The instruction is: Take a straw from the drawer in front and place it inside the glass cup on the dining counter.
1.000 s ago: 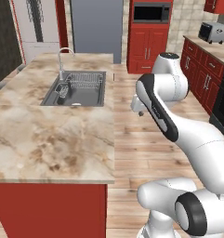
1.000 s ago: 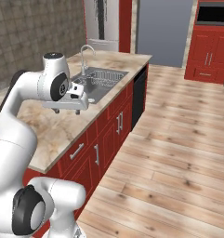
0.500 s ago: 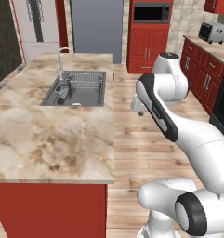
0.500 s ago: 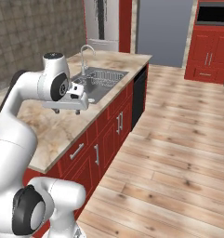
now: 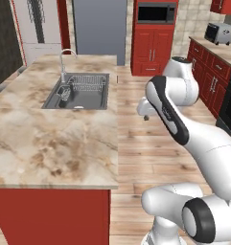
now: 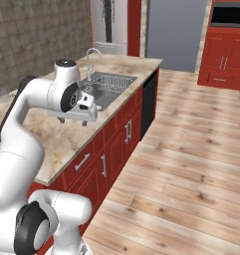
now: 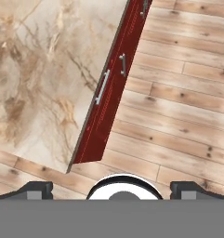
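Claw point(image 7: 111, 188) spread wide and holding nothing, poised high above the edge of the marble table point(image 5: 54, 143), pointing down at its red front and the wood floor point(image 7: 178, 116). Drawer point(image 7: 102, 88) with its metal handle closed, just under the table's rim. Steel sink point(image 5: 78, 91) set in the table's far half. Straw and glass cup: cannot tell where.

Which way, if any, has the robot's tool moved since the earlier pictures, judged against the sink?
Slightly right and down. In the right base view the tool hangs beside the sink, over the counter edge, open.
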Robot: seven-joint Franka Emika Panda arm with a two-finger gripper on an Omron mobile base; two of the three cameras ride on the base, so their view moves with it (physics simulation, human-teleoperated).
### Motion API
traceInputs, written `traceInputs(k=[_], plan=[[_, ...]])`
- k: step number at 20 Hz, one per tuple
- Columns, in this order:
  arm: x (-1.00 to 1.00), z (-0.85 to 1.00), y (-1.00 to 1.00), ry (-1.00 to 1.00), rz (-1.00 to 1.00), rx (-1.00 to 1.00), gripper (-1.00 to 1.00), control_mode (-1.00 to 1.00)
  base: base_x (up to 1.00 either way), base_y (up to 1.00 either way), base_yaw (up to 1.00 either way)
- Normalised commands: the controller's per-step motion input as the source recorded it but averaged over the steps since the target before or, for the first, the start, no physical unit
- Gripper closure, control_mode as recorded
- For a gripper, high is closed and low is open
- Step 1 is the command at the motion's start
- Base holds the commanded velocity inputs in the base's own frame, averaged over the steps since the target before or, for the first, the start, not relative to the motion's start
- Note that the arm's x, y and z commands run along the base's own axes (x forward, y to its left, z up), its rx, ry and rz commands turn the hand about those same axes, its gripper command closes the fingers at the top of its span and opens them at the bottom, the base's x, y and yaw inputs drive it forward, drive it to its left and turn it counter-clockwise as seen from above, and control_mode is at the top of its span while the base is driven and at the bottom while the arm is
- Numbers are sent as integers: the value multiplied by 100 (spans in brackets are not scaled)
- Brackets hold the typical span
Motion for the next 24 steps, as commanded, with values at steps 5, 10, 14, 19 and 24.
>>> traceInputs(k=[5,10,14,19,24], plan=[[0,-8,-2,1,0,11,-100,-100,0,0,0],[2,-7,0,0,-1,19,-100,-100,0,0,0],[1,-1,-3,0,0,24,-100,-100,0,0,0],[0,0,-14,1,0,22,-100,-100,0,0,0],[0,-7,-18,0,0,24,-100,-100,0,0,0]])
